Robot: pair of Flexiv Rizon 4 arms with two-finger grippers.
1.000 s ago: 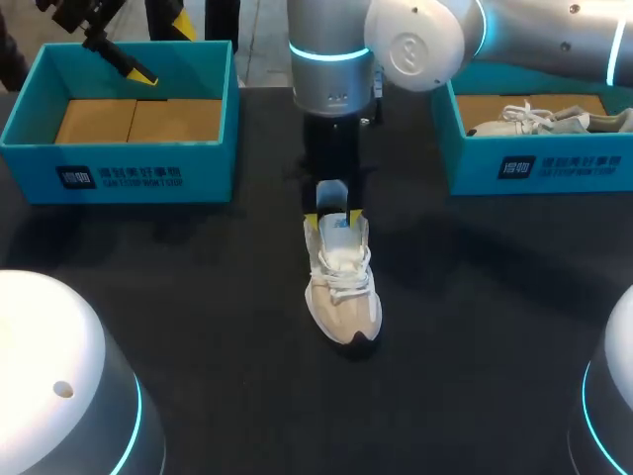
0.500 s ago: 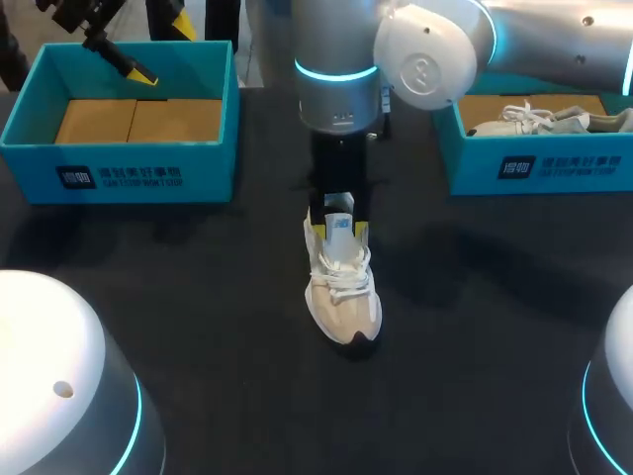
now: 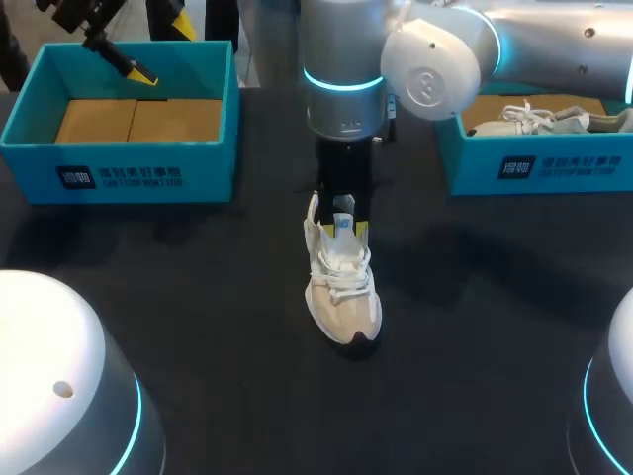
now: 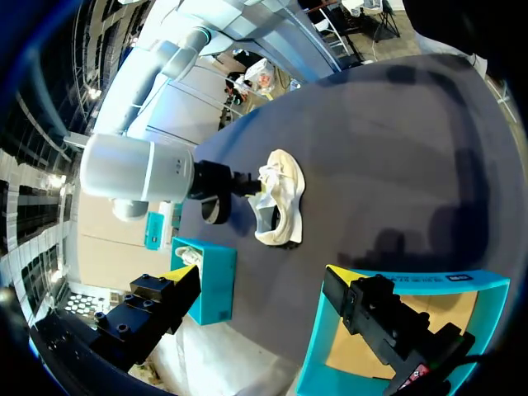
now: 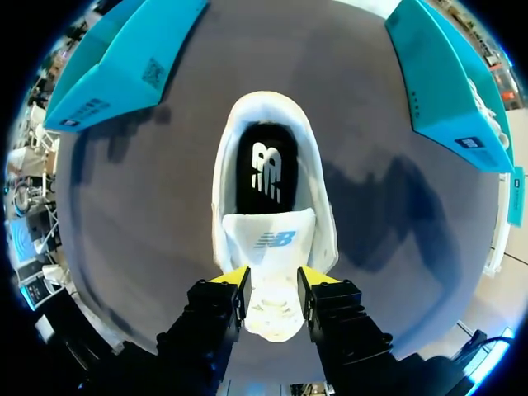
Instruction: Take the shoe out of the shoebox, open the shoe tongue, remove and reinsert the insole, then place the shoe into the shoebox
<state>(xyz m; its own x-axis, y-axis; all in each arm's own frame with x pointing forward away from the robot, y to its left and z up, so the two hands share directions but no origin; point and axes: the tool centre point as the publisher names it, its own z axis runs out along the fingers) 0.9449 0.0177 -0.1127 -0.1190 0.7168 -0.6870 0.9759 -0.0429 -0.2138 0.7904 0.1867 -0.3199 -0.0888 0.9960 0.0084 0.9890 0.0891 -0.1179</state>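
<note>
A white and beige shoe [image 3: 343,282] stands on the dark table at the middle, toe toward me. My right gripper [image 3: 341,228] comes down over its heel end. In the right wrist view the gripper [image 5: 274,280] has its yellow fingertips [image 5: 233,277] pressed on both sides of the raised white tongue [image 5: 268,247]; the black insole [image 5: 266,169] shows inside the shoe ahead of it. My left gripper [image 3: 163,49] hangs open above the left teal shoebox [image 3: 119,163], holding nothing; its own view shows the shoe [image 4: 276,202] far ahead.
A second teal shoebox [image 3: 534,168] at the right back holds another white shoe [image 3: 534,119]. The left box has a brown cardboard floor [image 3: 134,119]. Dark table surface lies around the shoe on all sides.
My right gripper has sunk lower onto the shoe and its fingers have drawn in on the tongue; the shoe's collar now stands up beside the gripper. The left arm has kept still.
</note>
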